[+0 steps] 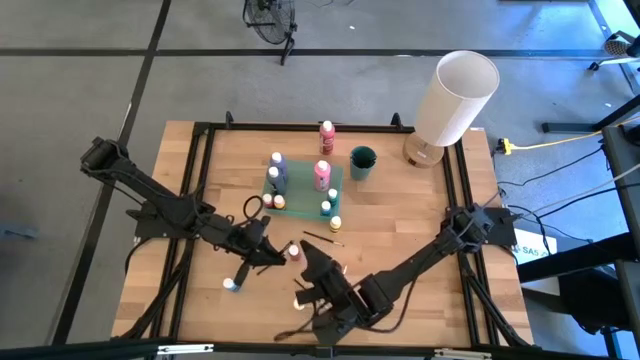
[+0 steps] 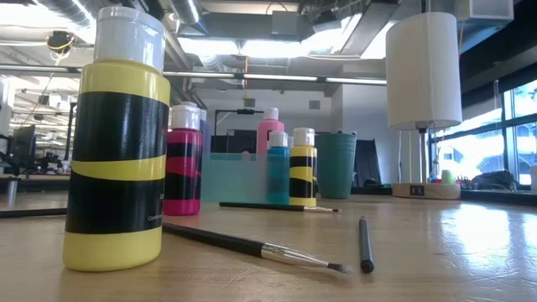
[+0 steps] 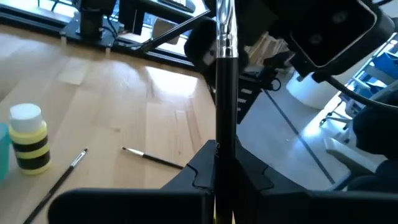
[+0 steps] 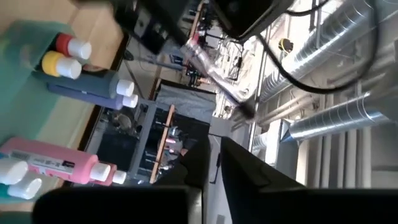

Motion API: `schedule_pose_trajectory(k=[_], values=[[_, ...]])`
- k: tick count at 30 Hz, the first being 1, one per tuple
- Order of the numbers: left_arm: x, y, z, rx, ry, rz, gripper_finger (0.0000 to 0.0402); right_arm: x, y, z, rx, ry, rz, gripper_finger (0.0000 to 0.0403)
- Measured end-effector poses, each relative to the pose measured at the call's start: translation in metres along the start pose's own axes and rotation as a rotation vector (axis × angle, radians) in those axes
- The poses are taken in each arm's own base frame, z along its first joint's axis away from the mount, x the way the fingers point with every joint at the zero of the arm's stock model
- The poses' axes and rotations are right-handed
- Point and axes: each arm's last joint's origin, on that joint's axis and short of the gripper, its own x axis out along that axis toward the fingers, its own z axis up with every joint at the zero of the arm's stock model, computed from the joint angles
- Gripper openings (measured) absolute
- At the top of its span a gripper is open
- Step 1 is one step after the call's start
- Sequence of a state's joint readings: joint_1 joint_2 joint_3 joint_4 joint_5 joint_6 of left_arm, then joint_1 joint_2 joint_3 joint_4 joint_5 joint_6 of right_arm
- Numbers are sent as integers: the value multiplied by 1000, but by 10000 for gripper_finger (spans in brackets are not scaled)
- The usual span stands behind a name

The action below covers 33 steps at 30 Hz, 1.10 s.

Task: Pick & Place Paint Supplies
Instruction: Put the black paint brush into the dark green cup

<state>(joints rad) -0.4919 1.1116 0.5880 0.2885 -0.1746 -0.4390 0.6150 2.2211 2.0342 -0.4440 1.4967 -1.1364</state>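
Thin dark-handled paintbrush with silver ferrule (image 3: 224,74) stands upright between the left gripper's (image 3: 219,177) fingers, which are clamped on its handle above the wooden table's (image 1: 400,215) front-centre. Just beside it, the right gripper (image 1: 312,262) hovers; its fingers are slightly parted. White-capped paint bottles (image 1: 322,175) stand on a teal tray (image 1: 345,180) farther back.

No writing can be read; the small print on the yellow bottle (image 2: 117,159) label is too fine.
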Motion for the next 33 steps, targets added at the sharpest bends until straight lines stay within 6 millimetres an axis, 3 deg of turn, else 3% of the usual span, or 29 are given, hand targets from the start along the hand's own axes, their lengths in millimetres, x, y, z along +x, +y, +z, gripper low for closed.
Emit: schedule_pose_trajectory(k=[6, 14, 21, 28, 33], values=[[-3, -2, 1, 32, -15, 13, 16, -10, 0, 0, 148, 29, -30, 49], [-9, -10, -10, 288, -33, 263, 16, -11, 3, -2, 787, 18, -38, 51], [-19, -21, -16, 466, -90, 530, 16, 6, 15, -6, 1146, -23, 146, 51], [-22, -26, -20, 507, -86, 544, 16, 38, 8, 1, 1253, -92, 327, 51], [-24, -30, -23, 527, -76, 521, 16, 43, 2, 4, 1227, -154, 346, 69]])
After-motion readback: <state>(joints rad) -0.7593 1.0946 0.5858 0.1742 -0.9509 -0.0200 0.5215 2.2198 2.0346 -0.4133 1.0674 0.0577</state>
